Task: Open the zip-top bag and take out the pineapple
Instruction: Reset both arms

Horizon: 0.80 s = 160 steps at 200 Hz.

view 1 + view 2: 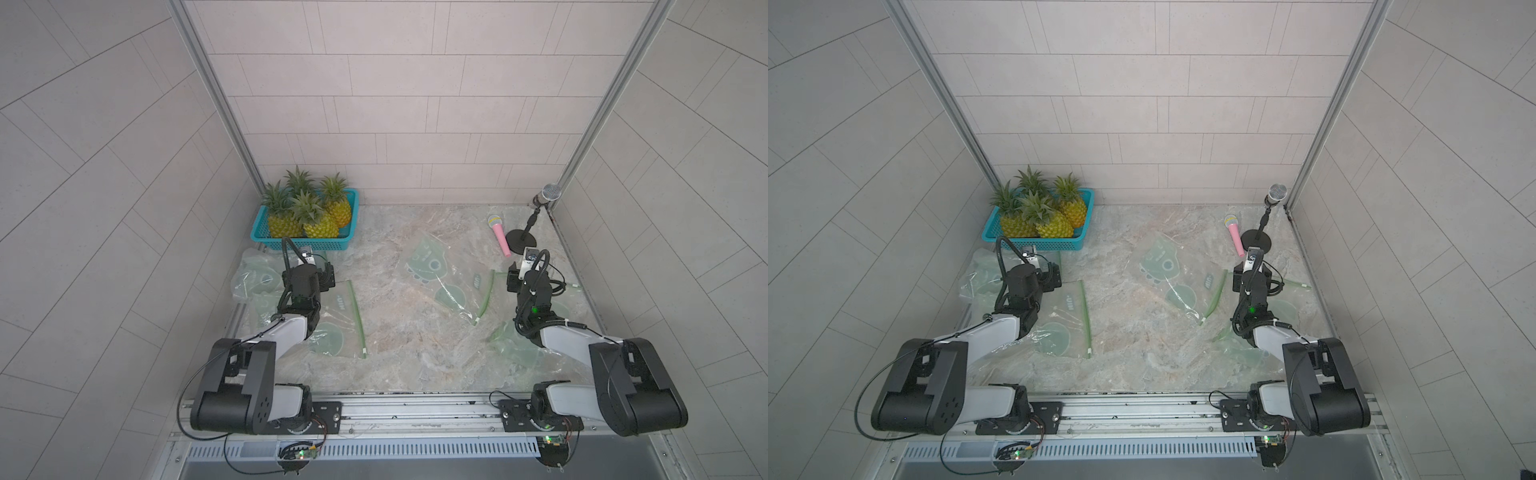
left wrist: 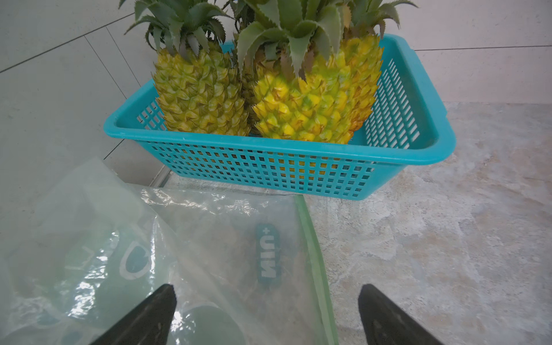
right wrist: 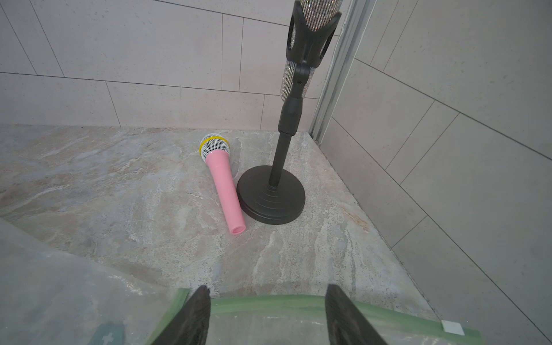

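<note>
1. The left gripper point(image 2: 265, 288) hung over a clear zip-top bag point(image 2: 233, 239) with its fingers spread wide and nothing between them. This bag's green zip strip point(image 2: 313, 254) ran just beside the teal basket point(image 2: 268, 146).
2. The right gripper point(image 3: 268, 286) stood with its jaws apart above the green closure point(image 3: 268, 303) of a second bag point(image 3: 268, 328). We saw nothing pinched.
3. Four pineapples point(image 2: 307, 110) stood upright in the teal basket, at the far corner on the left arm's side. We could not make out a pineapple inside any bag. A third bag point(image 1: 440, 278) lay flat mid-table.
4. Judgement on the bags: the film looked thin, limp and glossy, so it is likely to slip and crumple. The zip strip is the stiffer ridge, so we would take one lip per gripper there.
5. Judgement on the pineapple: it looked rigid and far heavier than the bag, with a rough rind that should grip well. The crown leaves look bendy, so we would hold the body or the crown base.
</note>
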{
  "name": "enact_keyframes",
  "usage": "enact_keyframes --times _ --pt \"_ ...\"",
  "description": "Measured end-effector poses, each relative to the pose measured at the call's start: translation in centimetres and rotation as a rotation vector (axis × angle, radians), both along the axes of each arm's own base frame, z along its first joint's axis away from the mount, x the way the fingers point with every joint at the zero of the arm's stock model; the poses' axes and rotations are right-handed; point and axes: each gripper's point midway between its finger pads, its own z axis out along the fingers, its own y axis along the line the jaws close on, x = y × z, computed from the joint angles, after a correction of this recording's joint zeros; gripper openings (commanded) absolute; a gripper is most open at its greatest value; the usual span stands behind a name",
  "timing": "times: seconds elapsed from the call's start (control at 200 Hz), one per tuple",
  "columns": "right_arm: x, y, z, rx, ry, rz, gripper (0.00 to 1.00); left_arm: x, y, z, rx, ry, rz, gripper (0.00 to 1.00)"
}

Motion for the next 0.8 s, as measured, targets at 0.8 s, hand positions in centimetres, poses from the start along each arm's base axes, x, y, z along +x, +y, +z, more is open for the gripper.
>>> enact_keyframes --times 0.8 --pt "1.2 0.3 -6.0 0.076 0.063 0.065 1.00 1.5 -0.7 -3.8 -0.053 -0.024 -0.082 1.00"
